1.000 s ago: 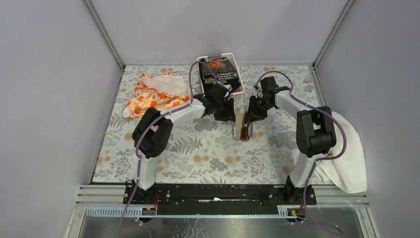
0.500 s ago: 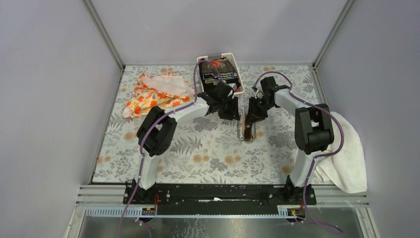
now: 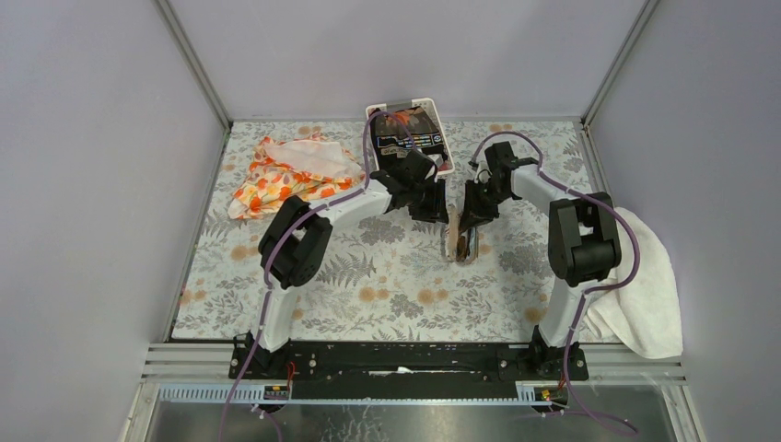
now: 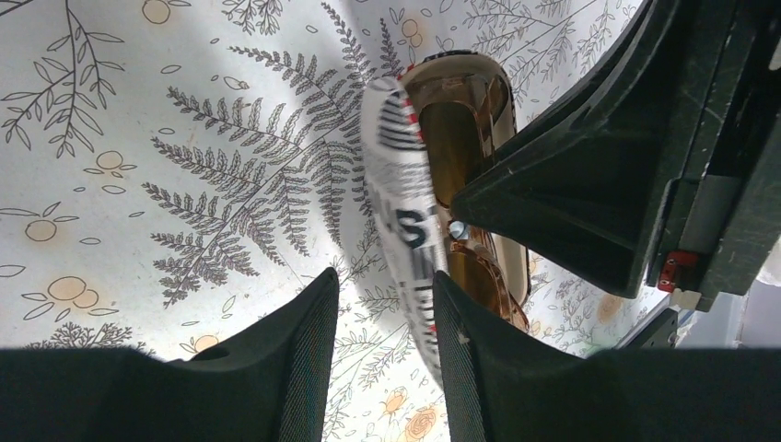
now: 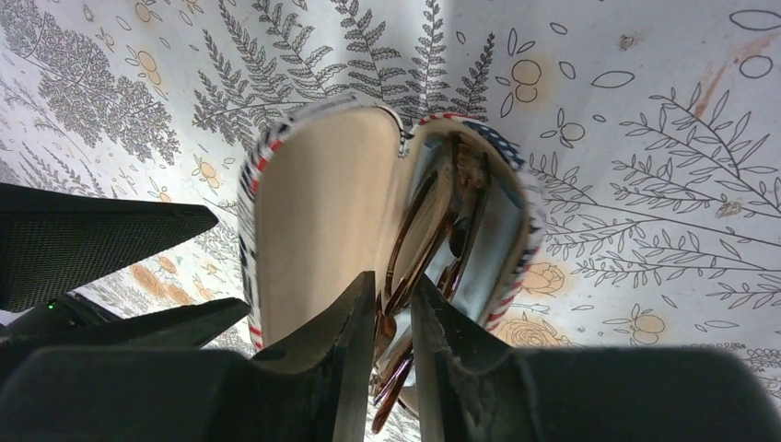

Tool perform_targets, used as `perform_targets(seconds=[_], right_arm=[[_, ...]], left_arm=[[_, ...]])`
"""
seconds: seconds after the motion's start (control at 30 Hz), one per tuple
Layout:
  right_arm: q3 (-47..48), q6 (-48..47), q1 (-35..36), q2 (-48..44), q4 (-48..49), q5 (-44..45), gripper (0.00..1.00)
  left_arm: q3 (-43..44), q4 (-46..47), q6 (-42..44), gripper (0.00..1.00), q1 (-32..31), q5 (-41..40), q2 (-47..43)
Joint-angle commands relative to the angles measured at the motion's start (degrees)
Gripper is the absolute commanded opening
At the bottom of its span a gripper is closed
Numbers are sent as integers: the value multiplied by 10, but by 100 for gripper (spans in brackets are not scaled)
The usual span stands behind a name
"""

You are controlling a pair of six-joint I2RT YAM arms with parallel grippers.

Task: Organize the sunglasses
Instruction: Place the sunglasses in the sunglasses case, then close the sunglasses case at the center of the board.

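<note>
The sunglasses (image 5: 440,230), thin brown frame with brownish lenses, lie folded in the blue-lined half of an open case (image 5: 313,198) that is tan inside and has striped print outside. My right gripper (image 5: 393,281) is shut on the frame of the sunglasses at the far end of the case. My left gripper (image 4: 382,281) is open, and its right finger (image 4: 479,368) rests against the case's striped outer wall (image 4: 405,184). The sunglasses also show in the left wrist view (image 4: 460,152). In the top view both grippers, left (image 3: 440,210) and right (image 3: 472,219), meet over the case (image 3: 458,241) at mid-table.
A white basket (image 3: 446,166) holding a dark package stands at the back centre. An orange floral cloth (image 3: 290,170) lies at the back left. A white towel (image 3: 645,285) hangs over the table's right edge. The floral tablecloth (image 3: 368,285) covers the table.
My left gripper has moved right, up against the case. The case has shifted slightly right.
</note>
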Motion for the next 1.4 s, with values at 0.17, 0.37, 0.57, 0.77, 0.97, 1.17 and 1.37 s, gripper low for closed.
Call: perform_targets(seconds=[0.17,0.37,0.57,0.77,0.97,1.17,1.37], right_arm=[[-19,9,-2,-80,-17,11,34],[-34,27,-3,-110,-15,43,36],[-124,78,-4,-159,59,60,31],[-213,133,-13,-242,152,64,37],[-277,183,-50,-291,226,54,37],[-329,233,-89,-286,320,-29,37],[-353,271,-96,-259,404,-83,37]], left_arm=[[13,-5,3,47,-5,8,7],[15,-5,3,47,-8,9,5],[17,-6,2,47,-9,11,4],[16,-13,7,47,-11,5,-3],[1,-15,6,47,-10,-26,-33],[-30,-4,-13,47,-2,-53,-52],[-48,18,-22,47,2,-20,-39]])
